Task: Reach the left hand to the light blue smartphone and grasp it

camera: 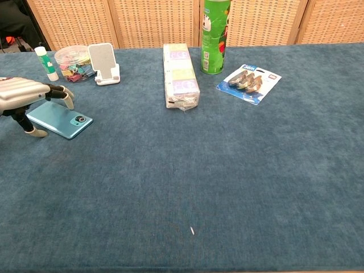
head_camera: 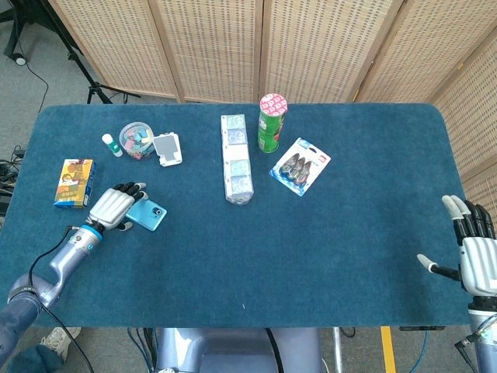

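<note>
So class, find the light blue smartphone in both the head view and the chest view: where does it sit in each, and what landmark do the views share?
Head view: the smartphone lies at lower left, partly under the left hand.
Chest view: the smartphone lies at the left edge, beside that hand.
Shared landmark: the white phone stand, beyond the phone.

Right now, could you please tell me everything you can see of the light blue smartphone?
The light blue smartphone is a slim, glossy slab lying flat and skewed on the blue table cloth, back up, with a dark camera block at the corner farthest from the left hand. That hand arches over the other end, fingers bent down along its far edge and thumb at its near edge; firm contact cannot be told.
</note>
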You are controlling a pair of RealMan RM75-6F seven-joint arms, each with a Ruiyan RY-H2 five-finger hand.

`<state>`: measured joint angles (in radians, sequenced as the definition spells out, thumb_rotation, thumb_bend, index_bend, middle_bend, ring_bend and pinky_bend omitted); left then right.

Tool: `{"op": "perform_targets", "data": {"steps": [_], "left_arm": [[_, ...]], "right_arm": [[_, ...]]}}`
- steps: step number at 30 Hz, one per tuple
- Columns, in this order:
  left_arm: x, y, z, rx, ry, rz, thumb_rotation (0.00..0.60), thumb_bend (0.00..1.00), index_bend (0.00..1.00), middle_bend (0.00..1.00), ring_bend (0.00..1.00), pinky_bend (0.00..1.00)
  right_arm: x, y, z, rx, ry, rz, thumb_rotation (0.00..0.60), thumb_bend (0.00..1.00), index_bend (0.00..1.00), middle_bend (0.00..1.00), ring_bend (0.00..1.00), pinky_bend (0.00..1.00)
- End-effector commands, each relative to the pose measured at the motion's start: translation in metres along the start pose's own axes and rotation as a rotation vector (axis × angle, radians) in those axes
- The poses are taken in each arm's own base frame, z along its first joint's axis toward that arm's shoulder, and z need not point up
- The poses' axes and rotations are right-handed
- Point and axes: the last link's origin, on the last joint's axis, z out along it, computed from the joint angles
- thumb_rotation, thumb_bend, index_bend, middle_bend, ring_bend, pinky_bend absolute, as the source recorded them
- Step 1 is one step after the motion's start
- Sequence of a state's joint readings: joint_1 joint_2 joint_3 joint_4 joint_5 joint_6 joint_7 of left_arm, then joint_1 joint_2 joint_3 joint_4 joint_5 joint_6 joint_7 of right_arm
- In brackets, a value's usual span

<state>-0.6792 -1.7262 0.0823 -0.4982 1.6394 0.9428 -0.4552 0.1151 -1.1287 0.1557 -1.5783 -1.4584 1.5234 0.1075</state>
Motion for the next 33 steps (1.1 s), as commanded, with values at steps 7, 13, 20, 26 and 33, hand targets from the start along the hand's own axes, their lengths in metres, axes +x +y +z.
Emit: {"op": "perform_targets", "data": {"steps": [7, 13, 20, 26, 33], "left_arm": [[0.002, -0.011, -0.019, -0.021, -0.021, 0.104, 0.6, 0.77, 0.41, 0.31, 0.21, 0.3], [0.007, -0.015, -0.031, -0.064, -0.032, 0.269, 0.6, 0.78, 0.42, 0.32, 0.21, 0.3], [0.034, -0.005, -0.027, -0.122, 0.043, 0.565, 0.6, 0.78, 0.42, 0.32, 0.21, 0.3], [0.051, 0.006, -0.014, -0.15, 0.081, 0.679, 0.6, 0.78, 0.42, 0.32, 0.21, 0.3], [0.058, 0.014, 0.004, -0.138, 0.099, 0.701, 0.6, 0.75, 0.41, 0.15, 0.18, 0.3]], "right_arm": [[0.001, 0.0, -0.001, 0.005, 0.003, 0.003, 0.6, 0.0, 0.04, 0.0, 0.0, 0.0], [0.001, -0.001, -0.002, 0.007, 0.002, 0.003, 0.6, 0.0, 0.04, 0.0, 0.0, 0.0], [0.0, -0.003, -0.002, 0.01, -0.003, 0.002, 0.6, 0.0, 0.04, 0.0, 0.0, 0.0], [-0.001, -0.002, -0.002, 0.007, -0.009, 0.004, 0.6, 0.0, 0.04, 0.0, 0.0, 0.0], [-0.001, -0.001, -0.001, 0.006, -0.016, 0.005, 0.6, 0.0, 0.04, 0.0, 0.0, 0.0]]}}
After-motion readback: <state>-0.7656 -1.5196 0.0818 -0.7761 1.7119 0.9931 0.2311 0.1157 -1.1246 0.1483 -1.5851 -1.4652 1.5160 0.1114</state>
